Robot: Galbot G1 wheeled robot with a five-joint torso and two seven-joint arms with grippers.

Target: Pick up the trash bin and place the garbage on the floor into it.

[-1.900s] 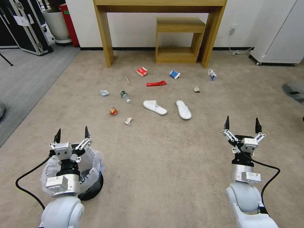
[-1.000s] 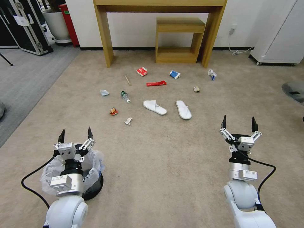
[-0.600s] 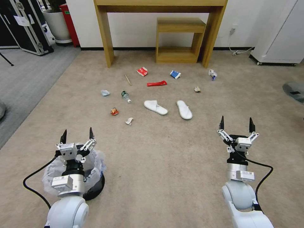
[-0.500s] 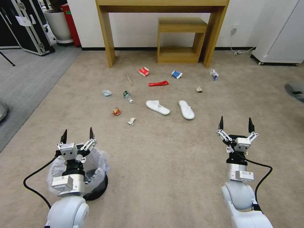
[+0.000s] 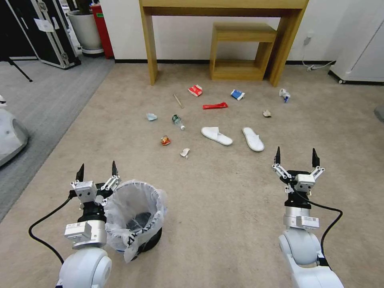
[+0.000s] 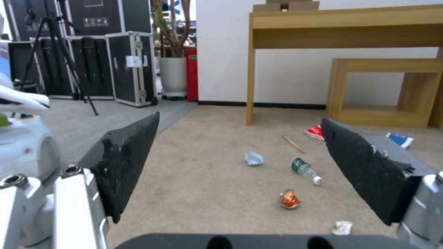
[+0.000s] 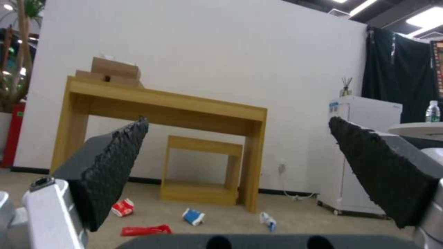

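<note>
Reaching the trash bin is the job in hand: it stands upright on the beige carpet, just beside the left gripper, whose fingers are spread wide and empty. A sound grasp probably means lowering over the near rim and pinching rim and bag liner together, not loose plastic alone. The right gripper waits, equally spread, while slippers and litter lie well apart ahead.
</note>
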